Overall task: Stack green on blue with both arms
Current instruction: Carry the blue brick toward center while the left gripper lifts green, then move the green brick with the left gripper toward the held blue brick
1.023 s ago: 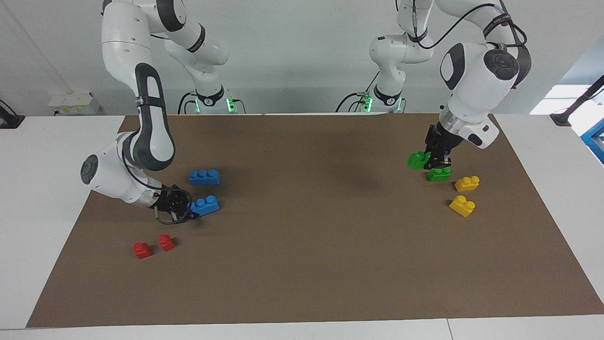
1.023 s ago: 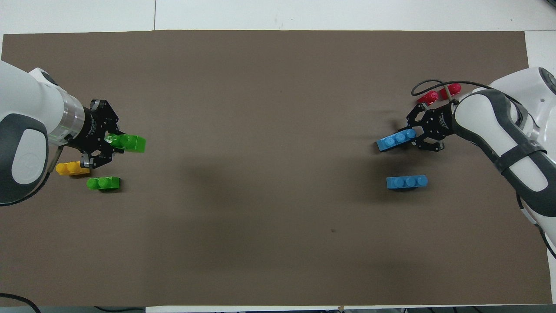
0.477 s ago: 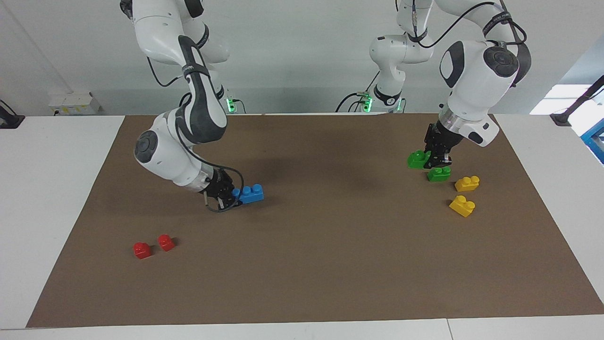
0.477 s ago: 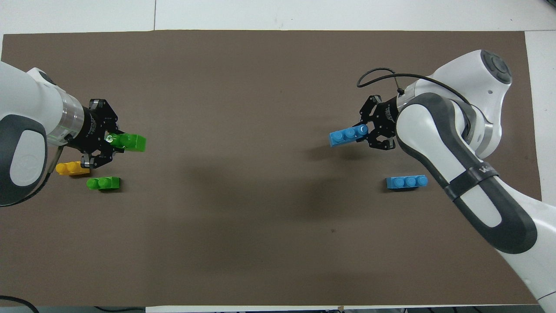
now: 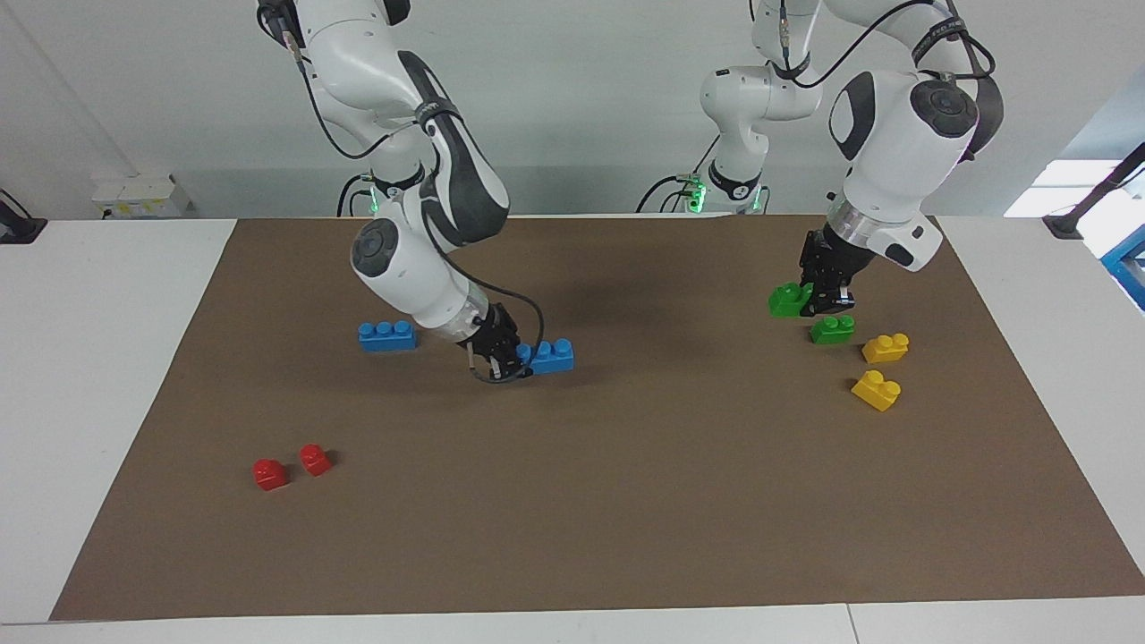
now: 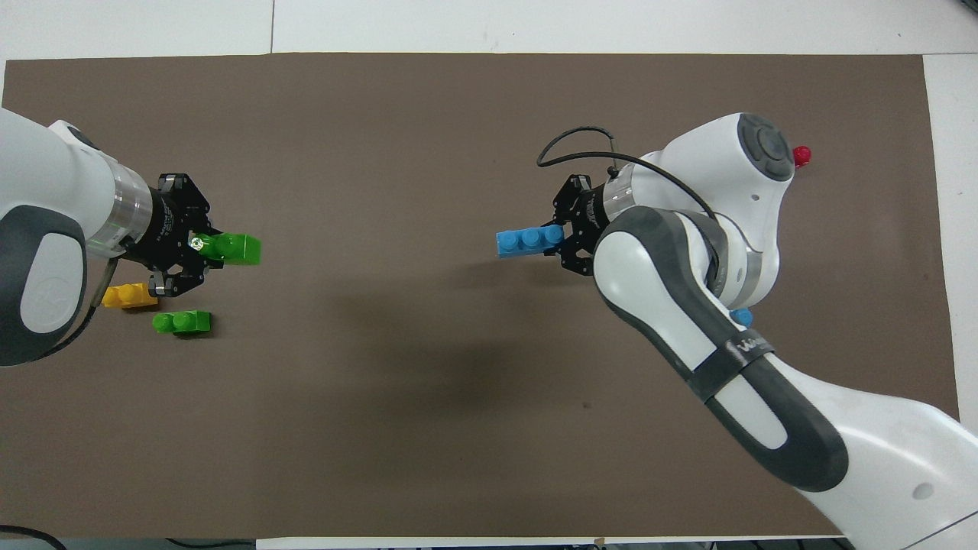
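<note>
My right gripper is shut on one end of a long blue brick, carried low over the middle of the brown mat. In the overhead view the blue brick sticks out from the right gripper toward the left arm's end. My left gripper is shut on a green brick, high above the mat at the left arm's end. From above, that green brick points out of the left gripper toward the middle.
A second green brick and two yellow bricks lie beside the left gripper. A second blue brick lies under the right arm's forearm. Two red bricks sit farther from the robots, at the right arm's end.
The right arm has carried its blue brick from the right arm's end toward the middle of the mat. The left gripper, holding the green brick, has barely risen.
</note>
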